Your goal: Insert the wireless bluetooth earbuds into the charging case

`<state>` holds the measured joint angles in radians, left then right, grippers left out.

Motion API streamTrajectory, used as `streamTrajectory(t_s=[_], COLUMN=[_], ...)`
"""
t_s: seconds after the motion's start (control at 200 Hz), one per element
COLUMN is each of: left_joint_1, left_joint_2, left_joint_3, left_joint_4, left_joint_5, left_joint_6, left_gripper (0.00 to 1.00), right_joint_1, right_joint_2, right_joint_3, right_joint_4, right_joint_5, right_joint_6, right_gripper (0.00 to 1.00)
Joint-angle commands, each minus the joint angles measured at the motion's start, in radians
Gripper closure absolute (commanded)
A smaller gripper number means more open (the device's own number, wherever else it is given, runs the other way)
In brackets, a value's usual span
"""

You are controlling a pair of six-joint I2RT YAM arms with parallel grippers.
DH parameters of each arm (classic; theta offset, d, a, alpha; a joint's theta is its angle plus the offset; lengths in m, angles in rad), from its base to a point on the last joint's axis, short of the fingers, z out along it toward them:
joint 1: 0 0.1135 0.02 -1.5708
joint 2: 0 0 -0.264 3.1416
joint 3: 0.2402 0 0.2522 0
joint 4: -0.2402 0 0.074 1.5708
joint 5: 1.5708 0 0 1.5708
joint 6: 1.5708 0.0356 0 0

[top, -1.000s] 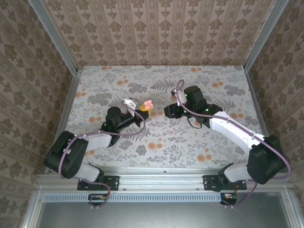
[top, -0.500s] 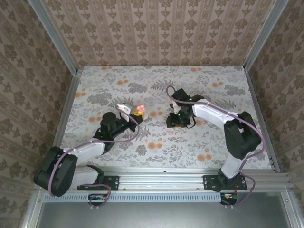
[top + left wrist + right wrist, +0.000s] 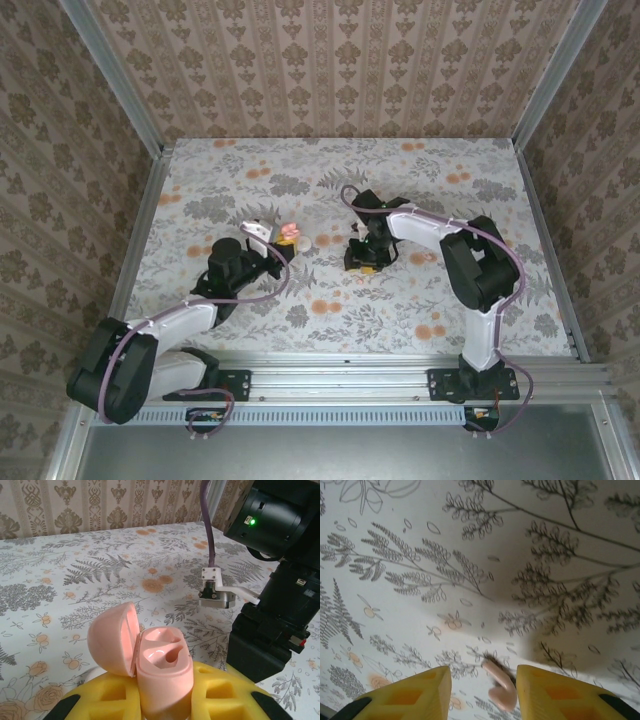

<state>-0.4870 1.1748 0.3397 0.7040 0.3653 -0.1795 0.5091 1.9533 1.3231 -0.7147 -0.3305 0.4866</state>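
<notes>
My left gripper (image 3: 165, 702) is shut on the pink charging case (image 3: 162, 667), its yellow pads against both sides. The case stands upright with its lid (image 3: 112, 640) swung open to the left, and both sockets look empty. From above, the case (image 3: 288, 233) sits at the tip of the left gripper (image 3: 276, 246). My right gripper (image 3: 362, 264) points down at the table to the case's right. In the right wrist view one pinkish earbud (image 3: 499, 687) lies on the table between the open yellow fingers (image 3: 415, 695) of the right gripper (image 3: 482, 692), nearer the right one.
A small pale round piece (image 3: 322, 240) lies on the flowered tablecloth (image 3: 300, 170) between the two grippers. The right arm's black body (image 3: 272, 625) rises close to the case's right. Patterned walls enclose the table on three sides.
The right arm has folded forward and brought its gripper down onto the table around the earbud, jaws narrowing slightly. The left gripper has carried the case a little to the left.
</notes>
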Motion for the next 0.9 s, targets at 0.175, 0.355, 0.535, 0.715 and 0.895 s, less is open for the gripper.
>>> streamTrajectory(t_s=[0.175, 0.355, 0.535, 0.715, 0.895], left_joint_1=[0.022, 0.025, 0.025, 0.026, 0.026], left_joint_2=[-0.015, -0.008, -0.001, -0.009, -0.01], left_joint_3=[-0.005, -0.004, -0.004, -0.004, -0.001], left_joint_4=[0.0, 0.001, 0.008, 0.008, 0.008], left_joint_5=[-0.005, 0.0, 0.006, 0.006, 0.01], left_joint_6=[0.018, 0.017, 0.009, 0.013, 0.015], left_gripper=[0.91, 0.92, 0.91, 0.91, 0.91], right_joint_1=[0.016, 0.026, 0.035, 0.049, 0.065], right_joint_2=[0.055, 0.024, 0.024, 0.026, 0.026], right_joint_3=[0.032, 0.005, 0.012, 0.018, 0.03], right_joint_4=[-0.03, -0.04, -0.038, -0.073, -0.116], right_joint_5=[-0.049, -0.06, -0.083, -0.088, -0.094], right_joint_6=[0.002, -0.006, -0.015, -0.034, -0.063], right_gripper=[0.64, 0.67, 0.69, 0.69, 0.69])
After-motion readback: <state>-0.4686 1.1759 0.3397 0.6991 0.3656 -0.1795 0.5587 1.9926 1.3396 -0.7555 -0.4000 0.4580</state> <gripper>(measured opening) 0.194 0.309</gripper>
